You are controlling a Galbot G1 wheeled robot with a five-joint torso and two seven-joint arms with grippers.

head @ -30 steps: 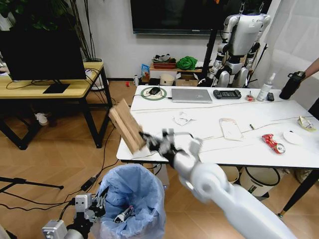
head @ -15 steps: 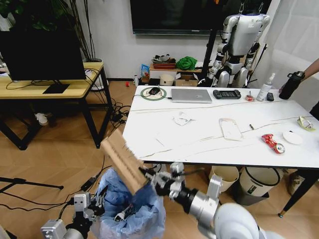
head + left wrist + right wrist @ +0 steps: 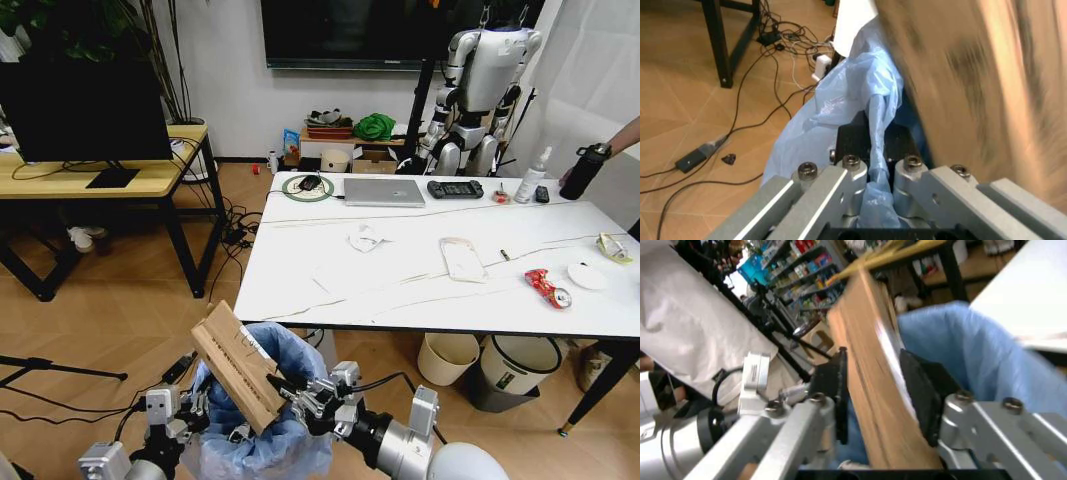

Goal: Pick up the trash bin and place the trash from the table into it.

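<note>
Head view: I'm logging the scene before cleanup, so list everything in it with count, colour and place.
Brown cardboard piece: 1, over bin, in right claw.
Light-blue bag-lined trash bin: 1, floor level, bag rim pinched by left claw.
White marble-look table: 1, centre.
Crumpled white paper: 1, table.
Clear wrapper: 1, table.
Crushed red can: 1, table.
White lid: 1, table.
Grey laptop: 1, table's far edge.
Right claw: partly open.
Left claw: shut.

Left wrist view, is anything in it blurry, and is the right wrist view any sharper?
Left wrist view: the cardboard piece is smeared with motion blur, while the left gripper pinching the blue bag is crisp. Right wrist view: the cardboard is softly blurred between the jaws of the right gripper, and the background shelves are out of focus.
</note>
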